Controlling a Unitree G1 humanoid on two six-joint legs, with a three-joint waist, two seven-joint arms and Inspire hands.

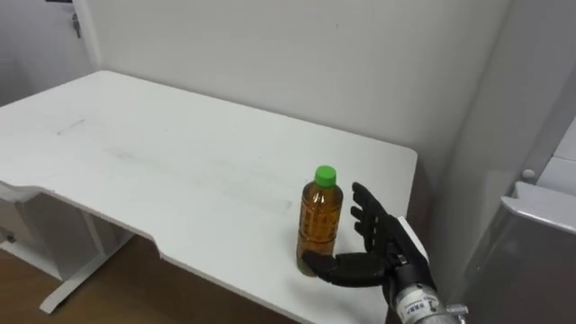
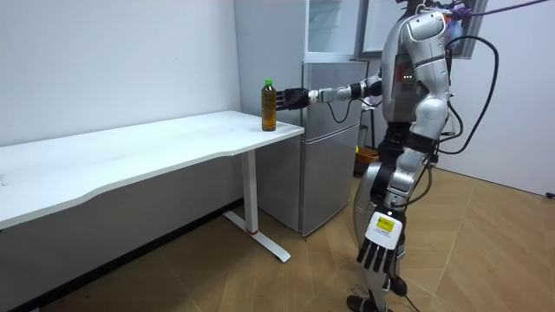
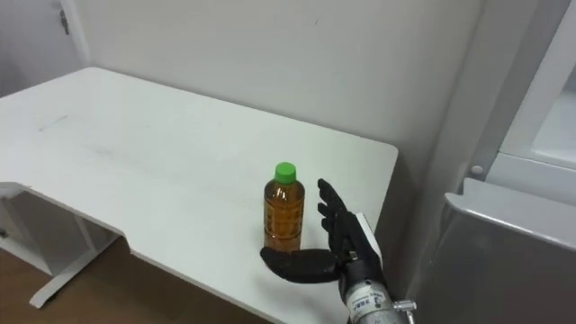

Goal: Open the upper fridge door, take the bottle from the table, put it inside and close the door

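A bottle (image 1: 320, 220) of amber drink with a green cap stands upright near the right front corner of the white table (image 1: 162, 153). My right hand (image 1: 382, 243) is open just to its right, fingers straight and a small way off the bottle's side, thumb reaching across in front of its base. In the room view I stand beside the fridge with my right arm stretched out to the bottle (image 2: 269, 106). My left hand (image 2: 379, 251) hangs at my side, fingers straight.
The grey fridge (image 1: 531, 243) stands right of the table's end, its lower door shut, with a pale upper compartment (image 3: 558, 117) above it. The wall runs close behind the table. Wooden floor lies in front of the table.
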